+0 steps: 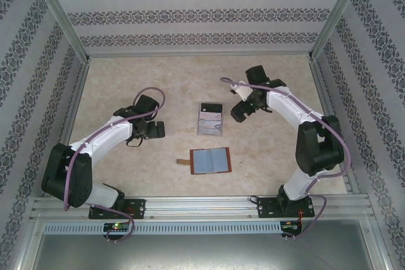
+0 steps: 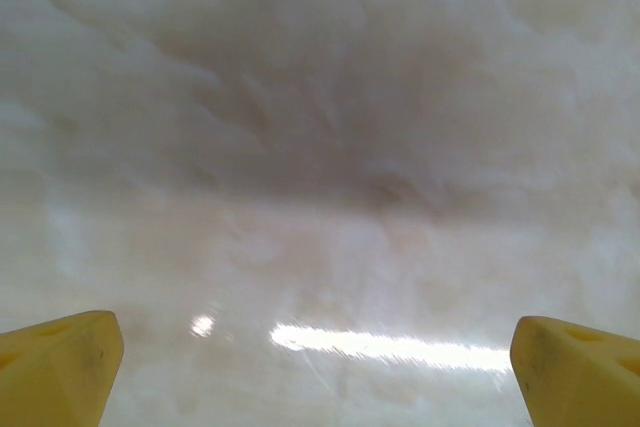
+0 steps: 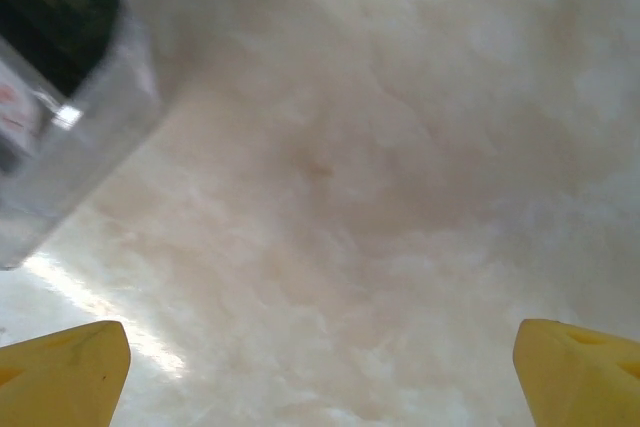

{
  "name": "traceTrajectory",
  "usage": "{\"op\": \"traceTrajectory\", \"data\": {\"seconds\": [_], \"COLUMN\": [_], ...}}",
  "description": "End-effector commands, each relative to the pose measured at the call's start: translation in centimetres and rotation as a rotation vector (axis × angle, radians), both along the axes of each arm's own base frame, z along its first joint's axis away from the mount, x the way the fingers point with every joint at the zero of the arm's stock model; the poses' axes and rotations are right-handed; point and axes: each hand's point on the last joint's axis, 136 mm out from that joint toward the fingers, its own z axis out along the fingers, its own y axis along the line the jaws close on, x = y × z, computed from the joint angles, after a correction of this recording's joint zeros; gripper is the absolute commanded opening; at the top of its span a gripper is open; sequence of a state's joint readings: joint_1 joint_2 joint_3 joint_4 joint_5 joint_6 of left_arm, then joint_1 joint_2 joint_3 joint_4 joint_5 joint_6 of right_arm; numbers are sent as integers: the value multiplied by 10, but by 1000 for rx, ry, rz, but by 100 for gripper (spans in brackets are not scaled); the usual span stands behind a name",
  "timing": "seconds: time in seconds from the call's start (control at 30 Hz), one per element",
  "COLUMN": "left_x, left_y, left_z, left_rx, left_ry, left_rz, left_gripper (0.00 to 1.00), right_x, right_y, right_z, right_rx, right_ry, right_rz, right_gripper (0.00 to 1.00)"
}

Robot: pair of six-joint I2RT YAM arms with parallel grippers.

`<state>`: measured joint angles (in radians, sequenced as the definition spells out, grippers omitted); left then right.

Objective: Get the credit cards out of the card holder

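Note:
The card holder [image 1: 211,160] lies open on the table between the two arms, blue-grey inner face up, with its brown tab pointing left. Behind it, the credit cards [image 1: 211,120] lie stacked with their pale faces up and a dark band at the far end. They sit in a clear plastic tray, whose corner [image 3: 80,117] shows with a card's dark band [image 3: 50,17] inside. My left gripper [image 1: 152,129] [image 2: 315,367] is open over bare table, left of the cards. My right gripper [image 1: 239,113] [image 3: 320,372] is open just right of the tray. Nothing is between either pair of yellow fingertips [image 2: 60,362].
The marble-patterned tabletop [image 1: 272,156] is walled by patterned panels on three sides, with a metal rail [image 1: 202,205] at the near edge. Open table lies around the holder and behind the tray.

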<state>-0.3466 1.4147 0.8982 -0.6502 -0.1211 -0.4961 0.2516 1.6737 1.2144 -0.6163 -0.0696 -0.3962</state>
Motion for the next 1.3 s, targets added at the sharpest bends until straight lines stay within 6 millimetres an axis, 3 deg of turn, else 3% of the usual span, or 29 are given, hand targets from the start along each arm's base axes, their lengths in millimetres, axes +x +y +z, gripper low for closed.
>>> {"op": "traceTrajectory", "data": {"seconds": [0.0,0.2,0.37,0.57,0.77,0.87,1.0,1.27], "left_x": [25,41,55,77,88,93,98,104], "left_y": [37,85,107,102,107,110,112,93], "left_z": [18,22,20,22,38,42,32,15], "left_rx": [207,338,416,413,355,291,275,201], "left_ry": [-123,-204,-290,-568,-743,-811,-848,-831], "left_rz": [31,118,122,70,74,93,87,-35], "left_gripper": [100,100,100,100,100,100,100,100], "right_x": [20,23,29,35,29,23,21,21], "right_y": [-30,-77,-90,-93,-114,-116,-114,-113], "right_z": [3,-17,-13,14,14,14,10,10], "right_rx": [25,83,95,201,254,310,342,338], "right_ry": [-149,-314,-452,-666,-736,-772,-818,-809], "right_rz": [-216,-465,-539,-568,-658,-649,-631,-625], "right_gripper": [98,98,98,98,98,98,98,98]}}
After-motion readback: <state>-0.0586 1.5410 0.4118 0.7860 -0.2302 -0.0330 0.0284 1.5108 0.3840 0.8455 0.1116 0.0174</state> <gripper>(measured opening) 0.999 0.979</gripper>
